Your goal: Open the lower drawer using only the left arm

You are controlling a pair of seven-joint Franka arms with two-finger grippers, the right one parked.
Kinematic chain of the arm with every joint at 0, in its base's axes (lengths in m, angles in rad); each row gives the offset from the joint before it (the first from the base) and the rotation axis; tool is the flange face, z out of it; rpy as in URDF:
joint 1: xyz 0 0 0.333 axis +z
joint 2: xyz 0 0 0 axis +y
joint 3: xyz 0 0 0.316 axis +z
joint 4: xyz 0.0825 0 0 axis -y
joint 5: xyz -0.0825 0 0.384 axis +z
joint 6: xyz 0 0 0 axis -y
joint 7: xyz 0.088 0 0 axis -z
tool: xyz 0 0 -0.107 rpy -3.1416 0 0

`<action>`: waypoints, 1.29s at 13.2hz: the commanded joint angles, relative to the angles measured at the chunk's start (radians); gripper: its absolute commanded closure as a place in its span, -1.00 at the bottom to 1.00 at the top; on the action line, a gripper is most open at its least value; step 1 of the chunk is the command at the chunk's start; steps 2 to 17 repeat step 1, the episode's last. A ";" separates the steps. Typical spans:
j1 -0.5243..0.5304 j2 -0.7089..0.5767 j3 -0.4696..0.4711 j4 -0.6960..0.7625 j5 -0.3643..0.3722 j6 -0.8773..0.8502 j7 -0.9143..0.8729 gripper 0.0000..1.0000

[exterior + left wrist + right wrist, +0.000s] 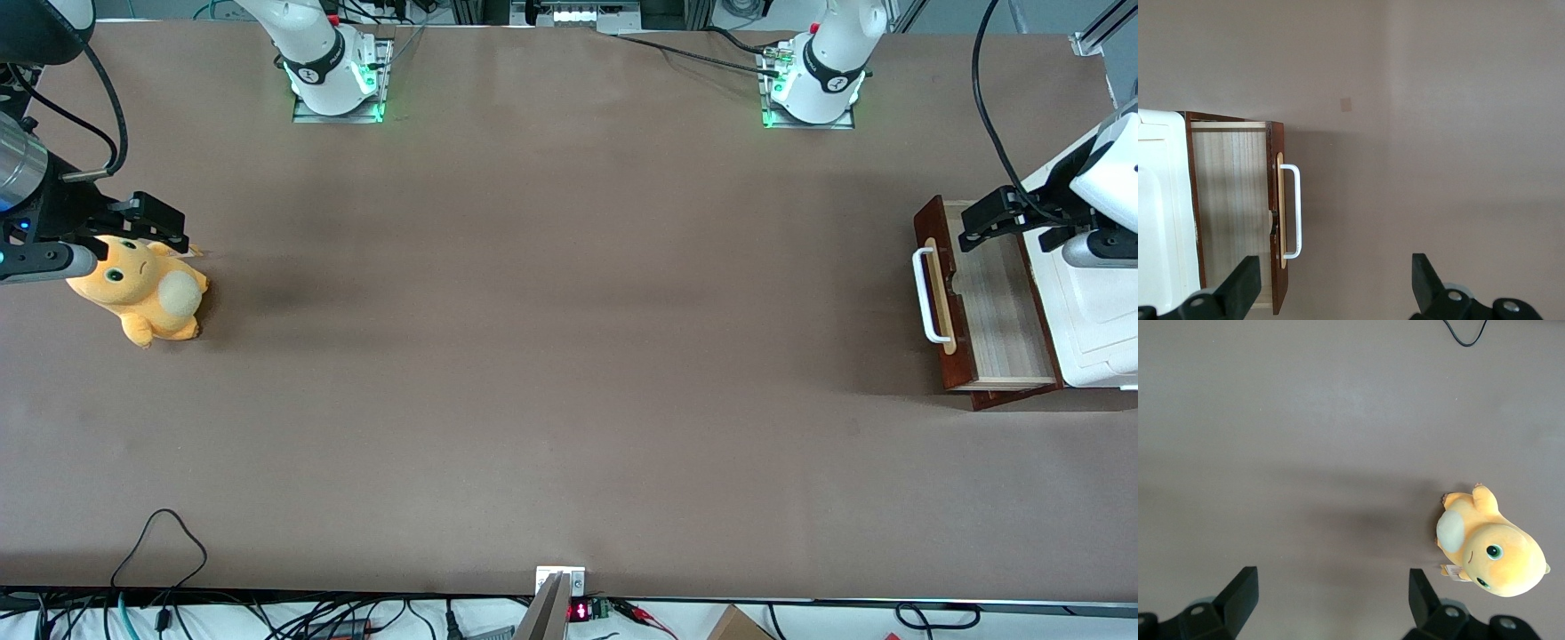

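1. The lower drawer [978, 302] sits pulled out from the white cabinet [1098, 329] at the working arm's end of the brown counter [551, 356], its light wood inside exposed
2. Its dark reddish-brown front [1277, 220] carries a pale wood strip [1281, 207] with a white loop handle [1293, 210] that faces the open counter
3. The left arm [1102, 178] reaches in over the cabinet, and its end effector [1000, 218] hangs above the end of the drawer that is farther from the front camera
4. The end effector's fingers [1245, 287] are spread wide apart and hold nothing; in the left wrist view one finger shows over the drawer's inside and the other [1425, 283] over bare counter, with the handle between them and untouched
5. A small pale square mark [1346, 104] lies on the counter near the drawer's front
6. An orange plush toy [142, 289] lies on the counter toward the parked arm's end, well apart from the drawer
7. A thin black cable loop [160, 542] rests on the counter near the front camera's edge
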 commanded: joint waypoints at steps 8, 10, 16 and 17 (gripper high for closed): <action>0.001 0.009 0.000 0.026 0.020 -0.020 0.024 -1.00; 0.001 0.009 0.000 0.026 0.020 -0.020 0.024 -1.00; 0.001 0.009 0.000 0.026 0.020 -0.020 0.024 -1.00; 0.001 0.009 0.000 0.026 0.020 -0.020 0.024 -1.00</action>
